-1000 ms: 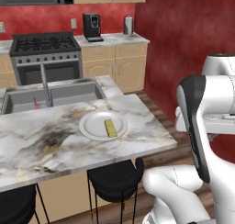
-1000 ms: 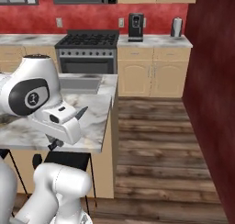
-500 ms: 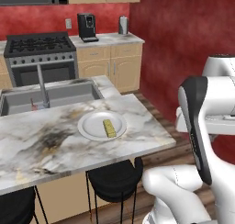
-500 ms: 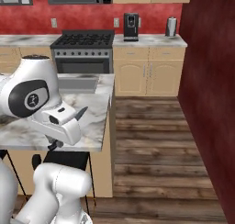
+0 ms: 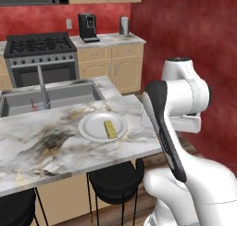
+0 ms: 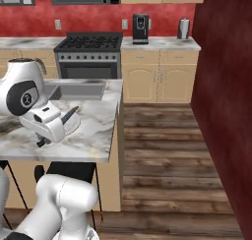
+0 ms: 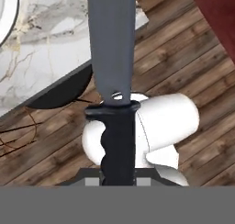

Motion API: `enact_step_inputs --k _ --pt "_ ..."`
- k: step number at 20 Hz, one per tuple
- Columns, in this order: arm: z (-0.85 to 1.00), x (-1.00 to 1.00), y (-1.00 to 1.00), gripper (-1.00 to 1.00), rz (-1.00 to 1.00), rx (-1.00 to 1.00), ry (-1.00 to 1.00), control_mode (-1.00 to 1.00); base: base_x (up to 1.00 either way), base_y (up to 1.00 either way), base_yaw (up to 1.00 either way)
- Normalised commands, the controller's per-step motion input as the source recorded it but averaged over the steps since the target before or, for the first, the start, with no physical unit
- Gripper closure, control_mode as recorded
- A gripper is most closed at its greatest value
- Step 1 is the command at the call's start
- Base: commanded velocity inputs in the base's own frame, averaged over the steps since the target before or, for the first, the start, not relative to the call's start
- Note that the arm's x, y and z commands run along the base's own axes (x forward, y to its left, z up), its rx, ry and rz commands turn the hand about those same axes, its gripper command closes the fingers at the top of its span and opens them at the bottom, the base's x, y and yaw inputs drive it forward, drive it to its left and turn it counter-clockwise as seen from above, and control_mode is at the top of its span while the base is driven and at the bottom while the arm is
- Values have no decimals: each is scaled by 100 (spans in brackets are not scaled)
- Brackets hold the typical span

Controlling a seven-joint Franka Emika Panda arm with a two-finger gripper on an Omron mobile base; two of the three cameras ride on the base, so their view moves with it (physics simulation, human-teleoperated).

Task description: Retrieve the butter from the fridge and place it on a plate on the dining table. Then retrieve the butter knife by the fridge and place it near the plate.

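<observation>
The arm has moved in closer to the dining table (image 5: 55, 141), butter (image 5: 110, 129) sits on the plate (image 5: 92, 130), and we've got the gripper (image 7: 117, 175) clamped on the butter knife (image 7: 112, 48) handle: light, stiff, probably slippery, so hold mid-handle.

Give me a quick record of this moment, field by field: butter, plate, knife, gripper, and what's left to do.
butter: yellow stick lying on the plate
plate: round, white, on the dining table near its corner, in front of the sink
butter knife: dark handle and grey blade, held in the gripper, blade pointing away from the hand
gripper: shut on the knife handle
remaining: set the knife down near the plate
</observation>
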Motion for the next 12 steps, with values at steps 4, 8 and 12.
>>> enact_step_inputs --k 4,8,12 --pt "-11 78 7 100 1 2 0 -100 0 0 0" --pt "-7 62 -3 100 6 3 0 -100 0 0 0" --pt "-12 63 -28 100 10 3 0 -100 0 0 0"
